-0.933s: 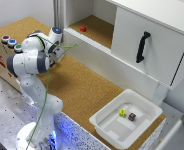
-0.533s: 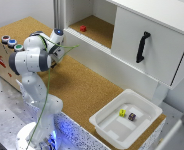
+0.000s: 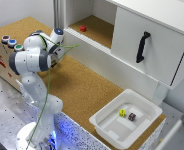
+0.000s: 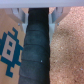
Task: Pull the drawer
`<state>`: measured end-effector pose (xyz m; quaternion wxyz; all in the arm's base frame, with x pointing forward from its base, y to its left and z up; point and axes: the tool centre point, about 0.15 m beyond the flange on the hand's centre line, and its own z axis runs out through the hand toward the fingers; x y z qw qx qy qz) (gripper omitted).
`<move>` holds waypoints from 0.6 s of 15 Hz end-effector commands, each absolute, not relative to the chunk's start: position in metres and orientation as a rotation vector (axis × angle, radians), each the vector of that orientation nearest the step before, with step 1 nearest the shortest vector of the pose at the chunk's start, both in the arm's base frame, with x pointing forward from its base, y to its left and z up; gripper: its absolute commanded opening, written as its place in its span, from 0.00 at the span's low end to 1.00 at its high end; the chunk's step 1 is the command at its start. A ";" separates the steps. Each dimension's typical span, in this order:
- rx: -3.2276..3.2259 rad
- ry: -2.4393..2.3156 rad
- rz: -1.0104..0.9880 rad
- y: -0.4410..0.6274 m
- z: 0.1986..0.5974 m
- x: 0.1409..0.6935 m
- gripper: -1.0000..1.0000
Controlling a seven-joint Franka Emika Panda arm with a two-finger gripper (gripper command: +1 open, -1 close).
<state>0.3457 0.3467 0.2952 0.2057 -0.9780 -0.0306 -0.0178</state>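
Pincer (image 3: 59,51) is sitting tucked close to the white arm body at the exterior view's left, low over the cork-topped surface (image 3: 87,87). The jaws are standing a little open, though the exterior view is hiding the fingertips behind the wrist, and the wrist view is showing only blurred pale finger bases, and a dark object held between them.

Right beside it: brown cardboard box with a blue printed figure (image 4: 10,47).

Target is the dark handle on the box with the blue figure. It's lying between the pincer's fingers, off toward the exterior view's left. Handle's long axis is running roughly vertical in the wrist view, and the jaws have already closed across it.

Drawer is looking closed or nearly so; pull not yet started.

Also around: small red block (image 3: 83,28) in the open cabinet compartment, white plastic tray (image 3: 108,127) near the front, well apart from the handle.
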 end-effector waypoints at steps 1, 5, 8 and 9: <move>-2.719 -0.049 -0.019 0.303 0.273 0.355 0.00; -2.738 -0.018 -0.022 0.275 0.270 0.357 0.00; -2.736 0.049 -0.021 0.246 0.263 0.359 0.00; -2.734 0.064 -0.024 0.237 0.261 0.360 0.00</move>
